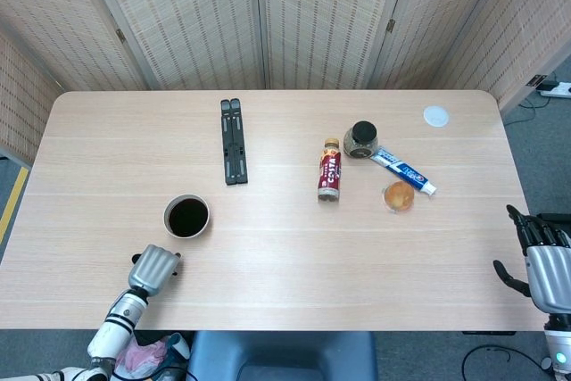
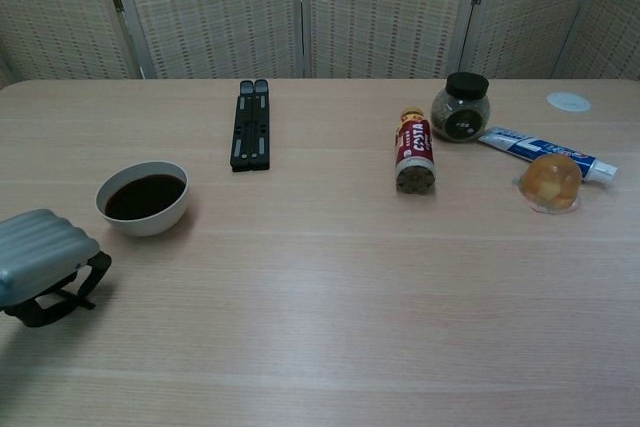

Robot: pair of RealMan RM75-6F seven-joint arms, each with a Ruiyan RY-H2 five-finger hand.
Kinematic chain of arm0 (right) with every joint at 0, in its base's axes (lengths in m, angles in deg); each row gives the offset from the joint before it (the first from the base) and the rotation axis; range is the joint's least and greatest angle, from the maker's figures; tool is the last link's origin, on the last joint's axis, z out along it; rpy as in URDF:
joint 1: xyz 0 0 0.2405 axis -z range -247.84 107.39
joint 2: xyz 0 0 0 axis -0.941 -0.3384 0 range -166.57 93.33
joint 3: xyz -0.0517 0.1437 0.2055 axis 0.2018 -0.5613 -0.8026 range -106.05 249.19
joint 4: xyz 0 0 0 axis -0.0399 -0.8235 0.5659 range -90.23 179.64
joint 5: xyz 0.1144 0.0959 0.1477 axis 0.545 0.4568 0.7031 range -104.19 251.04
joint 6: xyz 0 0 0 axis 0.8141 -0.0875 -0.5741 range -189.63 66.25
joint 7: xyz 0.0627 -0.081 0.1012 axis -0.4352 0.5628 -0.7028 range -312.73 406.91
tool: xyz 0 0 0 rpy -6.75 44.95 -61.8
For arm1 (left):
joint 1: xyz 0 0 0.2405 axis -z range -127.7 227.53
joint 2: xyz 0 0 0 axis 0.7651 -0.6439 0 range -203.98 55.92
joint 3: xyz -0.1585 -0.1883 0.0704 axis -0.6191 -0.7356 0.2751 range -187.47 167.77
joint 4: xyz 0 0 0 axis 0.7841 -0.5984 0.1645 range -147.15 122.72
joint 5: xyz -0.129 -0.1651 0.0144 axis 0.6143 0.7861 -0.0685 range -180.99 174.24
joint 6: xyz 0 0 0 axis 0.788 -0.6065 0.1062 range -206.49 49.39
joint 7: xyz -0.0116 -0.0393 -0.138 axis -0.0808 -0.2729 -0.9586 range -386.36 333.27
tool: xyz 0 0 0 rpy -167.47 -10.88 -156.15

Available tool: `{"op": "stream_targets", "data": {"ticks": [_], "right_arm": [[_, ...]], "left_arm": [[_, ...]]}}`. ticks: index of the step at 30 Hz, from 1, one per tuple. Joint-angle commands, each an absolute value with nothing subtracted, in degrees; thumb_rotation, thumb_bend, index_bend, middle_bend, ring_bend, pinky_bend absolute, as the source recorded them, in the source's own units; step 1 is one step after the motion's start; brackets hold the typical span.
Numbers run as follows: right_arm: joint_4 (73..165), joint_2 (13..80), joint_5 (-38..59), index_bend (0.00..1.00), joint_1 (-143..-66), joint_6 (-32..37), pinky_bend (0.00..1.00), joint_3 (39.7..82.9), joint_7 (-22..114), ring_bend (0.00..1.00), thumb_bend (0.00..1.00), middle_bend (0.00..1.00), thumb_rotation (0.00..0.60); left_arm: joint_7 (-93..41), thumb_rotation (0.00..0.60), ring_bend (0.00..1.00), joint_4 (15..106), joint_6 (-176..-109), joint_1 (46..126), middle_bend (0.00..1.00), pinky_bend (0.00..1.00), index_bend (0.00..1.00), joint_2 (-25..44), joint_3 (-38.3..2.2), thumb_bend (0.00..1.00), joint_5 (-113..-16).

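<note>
Bowl of dark liquid was sat left of the table's centre, untouched. Left hand was parked just beside it, fingers curled, nothing gripped yet. Right hand was hung off the right edge, fingers apart.

A flat black folded stand lies toward the far side of the table. Right of it, a brown bottle lies flat, beside a dark-lidded jar, a toothpaste tube, an orange jelly cup and a white disc
</note>
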State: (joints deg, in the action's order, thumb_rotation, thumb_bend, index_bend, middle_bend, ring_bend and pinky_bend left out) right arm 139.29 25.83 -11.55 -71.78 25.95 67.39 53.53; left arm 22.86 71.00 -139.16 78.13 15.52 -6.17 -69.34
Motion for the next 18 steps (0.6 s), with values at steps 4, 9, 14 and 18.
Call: {"op": "stream_targets", "data": {"ticks": [4,9,14,18], "right_arm": [[139.23,25.89,-11.51,0.02,-71.65,26.07,0.22,67.42,53.41,0.19,0.19,0.21,0.600],[139.31,25.88,-11.62,0.02,-71.62,26.21,0.22,67.38,53.43,0.19,0.19,0.21,0.600],[139.56,25.90,-11.87,0.02,-71.52,26.60,0.22,67.35,53.53,0.20,0.19,0.21,0.600],[139.63,25.92,-11.78,0.02,-71.41,26.67,0.22,67.37,53.61,0.20,0.19,0.22,0.600]], "left_arm": [[22.49,0.600,0.90,70.46,-138.83,78.23,0.94,1.00,0.55,15.81,-6.23,0.40,-68.98],[20.81,0.600,0.91,69.55,-138.87,78.20,0.95,1.00,0.60,16.30,-6.46,0.40,-69.56],[19.09,0.600,0.92,68.50,-139.02,78.03,0.96,1.00,0.64,16.56,-6.51,0.40,-70.37],[17.90,0.600,0.92,68.26,-139.17,77.83,0.97,1.00,0.66,16.39,-6.68,0.41,-70.64]]}}
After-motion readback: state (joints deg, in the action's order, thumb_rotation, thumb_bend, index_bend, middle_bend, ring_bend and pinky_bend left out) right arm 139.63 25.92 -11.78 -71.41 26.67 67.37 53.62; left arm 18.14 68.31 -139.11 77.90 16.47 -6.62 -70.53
